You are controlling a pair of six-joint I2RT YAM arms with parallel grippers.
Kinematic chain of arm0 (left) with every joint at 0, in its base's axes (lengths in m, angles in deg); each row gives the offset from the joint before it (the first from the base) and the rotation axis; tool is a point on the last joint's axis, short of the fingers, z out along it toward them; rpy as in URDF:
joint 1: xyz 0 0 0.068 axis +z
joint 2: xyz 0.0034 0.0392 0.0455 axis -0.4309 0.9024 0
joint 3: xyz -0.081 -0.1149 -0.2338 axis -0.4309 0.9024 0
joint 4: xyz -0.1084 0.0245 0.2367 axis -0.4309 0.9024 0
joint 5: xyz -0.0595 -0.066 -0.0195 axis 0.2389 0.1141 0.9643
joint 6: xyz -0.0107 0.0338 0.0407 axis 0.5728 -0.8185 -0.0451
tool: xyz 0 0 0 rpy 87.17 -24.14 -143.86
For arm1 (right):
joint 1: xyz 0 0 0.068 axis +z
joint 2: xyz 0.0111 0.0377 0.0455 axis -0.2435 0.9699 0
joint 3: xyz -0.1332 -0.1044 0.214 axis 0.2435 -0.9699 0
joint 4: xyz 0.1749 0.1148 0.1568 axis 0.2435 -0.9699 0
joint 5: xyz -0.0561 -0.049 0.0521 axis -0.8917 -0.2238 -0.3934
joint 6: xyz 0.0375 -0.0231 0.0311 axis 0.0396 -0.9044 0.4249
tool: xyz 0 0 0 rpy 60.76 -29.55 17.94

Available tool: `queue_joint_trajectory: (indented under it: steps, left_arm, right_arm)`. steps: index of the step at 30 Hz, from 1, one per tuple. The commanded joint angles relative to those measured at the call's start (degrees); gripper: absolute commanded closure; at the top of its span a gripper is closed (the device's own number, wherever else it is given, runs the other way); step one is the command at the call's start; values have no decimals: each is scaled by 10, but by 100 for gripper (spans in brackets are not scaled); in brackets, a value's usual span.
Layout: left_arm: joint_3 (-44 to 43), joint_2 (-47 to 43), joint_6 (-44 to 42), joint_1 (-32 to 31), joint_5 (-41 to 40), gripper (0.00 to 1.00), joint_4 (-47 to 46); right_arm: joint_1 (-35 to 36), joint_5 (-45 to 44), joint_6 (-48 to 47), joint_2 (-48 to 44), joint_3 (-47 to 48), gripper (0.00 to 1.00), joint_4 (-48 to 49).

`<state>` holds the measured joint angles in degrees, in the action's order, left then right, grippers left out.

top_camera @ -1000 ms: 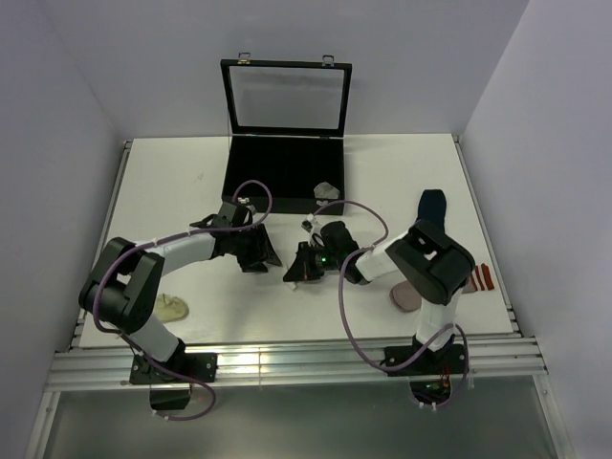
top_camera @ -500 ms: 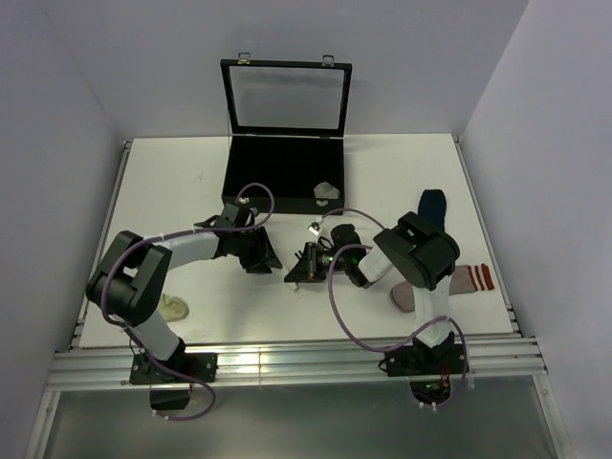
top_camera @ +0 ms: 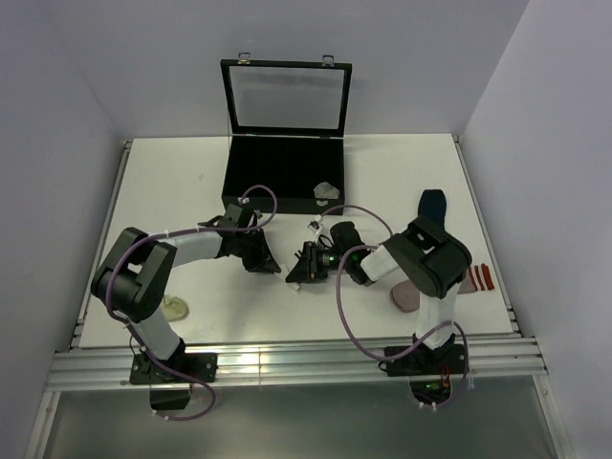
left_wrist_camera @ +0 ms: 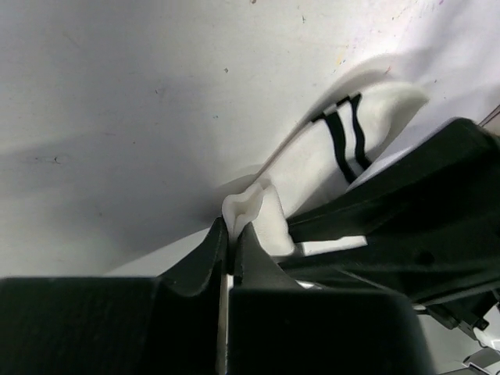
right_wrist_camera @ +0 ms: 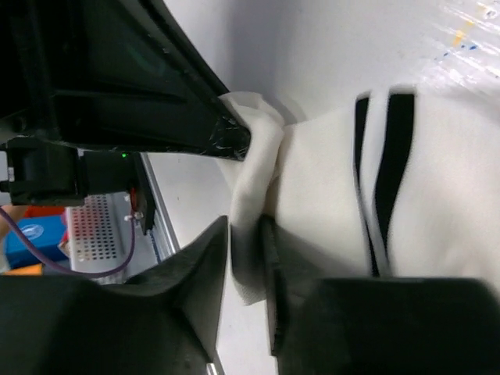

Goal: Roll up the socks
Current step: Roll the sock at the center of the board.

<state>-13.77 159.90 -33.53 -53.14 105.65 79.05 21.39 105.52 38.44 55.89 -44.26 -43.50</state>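
A white sock (left_wrist_camera: 312, 164) with two black cuff stripes lies bunched on the table between my two grippers. My left gripper (left_wrist_camera: 231, 226) is shut on a raised fold near the sock's black stripes. My right gripper (right_wrist_camera: 246, 226) stands slightly open; a loose, unsqueezed fold of the same sock (right_wrist_camera: 328, 180) lies between its fingers. The two sets of fingertips nearly meet over the sock. From above, the left gripper (top_camera: 265, 255) and right gripper (top_camera: 302, 267) cover almost all of it. A navy sock (top_camera: 433, 204) and a greyish sock (top_camera: 405, 297) lie on the right.
An open black case (top_camera: 277, 175) stands at the back centre with a small pale bundle (top_camera: 327, 191) at its right front corner. A small beige piece (top_camera: 173, 307) lies by the left arm's base. Red stripes (top_camera: 481, 277) show near the table's right edge.
My left gripper has closed onto the white sock's fold. My right gripper's jaws have loosened around their fold. Both grippers have stayed close together at the table's middle.
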Motion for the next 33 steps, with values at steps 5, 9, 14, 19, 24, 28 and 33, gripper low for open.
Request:
queue_joint_trajectory:
  steps: [5,9,14,19,24,28,33]
  left_arm:
    - [-31,0,-17,-2,-15,99,32]
    - [-42,0,-21,-3,-21,99,45]
    - [-53,4,-21,-4,-23,99,53]
    - [-60,9,-22,-6,-23,99,59]
    - [-63,10,-23,-6,-24,99,60]
    - [-63,11,-22,-7,-24,99,60]
    - [-60,8,-21,-7,-24,100,60]
  right_arm:
    - [14,-116,-134,-117,25,52,-211]
    - [41,-216,-187,-190,48,49,-294]
    - [116,-389,-263,-225,97,49,-386]
    - [194,-481,-296,-204,127,51,-410]
    - [230,-528,-318,-171,151,53,-422]
    - [244,-529,-322,-144,159,53,-421]
    - [249,-541,-320,-118,155,54,-417]
